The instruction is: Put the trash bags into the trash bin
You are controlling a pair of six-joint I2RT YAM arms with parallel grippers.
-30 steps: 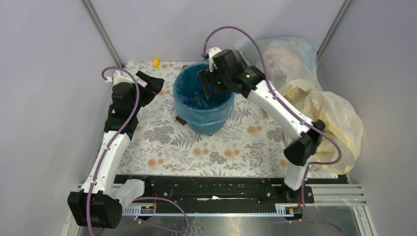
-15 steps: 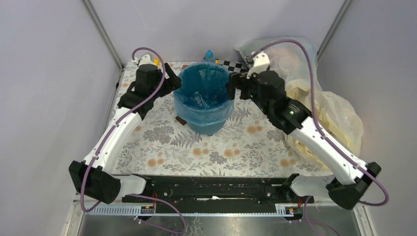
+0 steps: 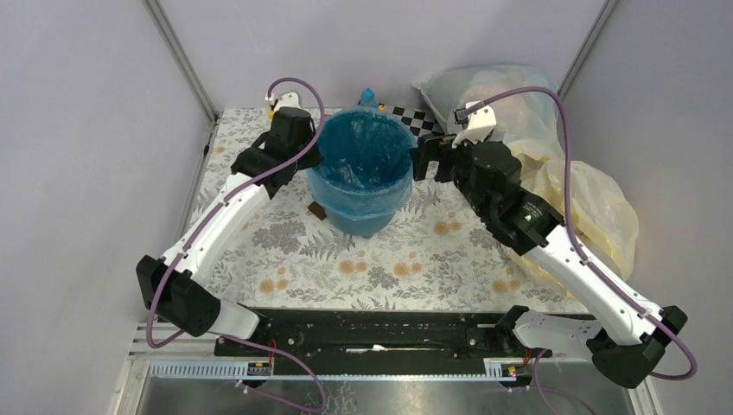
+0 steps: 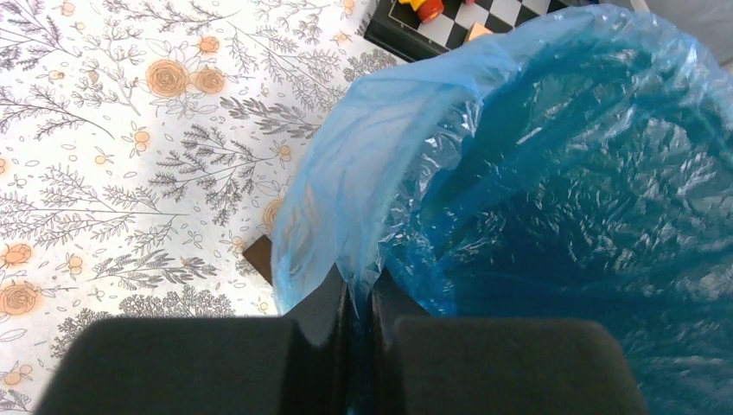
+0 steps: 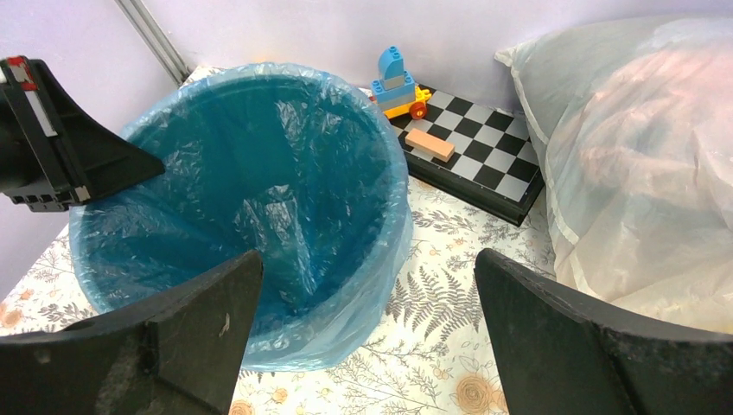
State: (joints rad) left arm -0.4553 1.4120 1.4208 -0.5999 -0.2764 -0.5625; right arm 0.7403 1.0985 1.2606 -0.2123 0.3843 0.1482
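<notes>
Top external: 2 arms reach in from either side of the trash bin (image 3: 370, 228), which stands upright towards the far middle of the flower-print desk (image 3: 389, 268).
Trash bag (image 3: 359, 156): blue and crinkly, down inside the bin and lining its walls, with its edge folded out over the rim and hanging partway down the outside.
Left pincer (image 4: 359, 311): clenched on the trash bag at the bin's left rim. The left wrist view has the 2 dark fingers (image 4: 216, 363) squeezed together with a fold of blue plastic pinched between them.
Right pincer (image 5: 367, 259): released, fingers spread wide with nothing in them, hovering just off the bin's right rim and looking into the lined bin.
Checkerboard (image 5: 471, 160): flat on the desk just behind the bin.
Tan block (image 5: 430, 144): lying on the board.
Toy (image 5: 393, 82): small, blue, grey and yellow, at the board's far edge.
Clear bag (image 5: 640, 147): big and stuffed, in the far right corner, right beside the board.
Pale-yellow bags (image 3: 596, 207): heaped along the desk's right edge, beyond the right arm.
Brown piece (image 3: 317, 211): small, dark, on the desk at the bin's foot, left side.
</notes>
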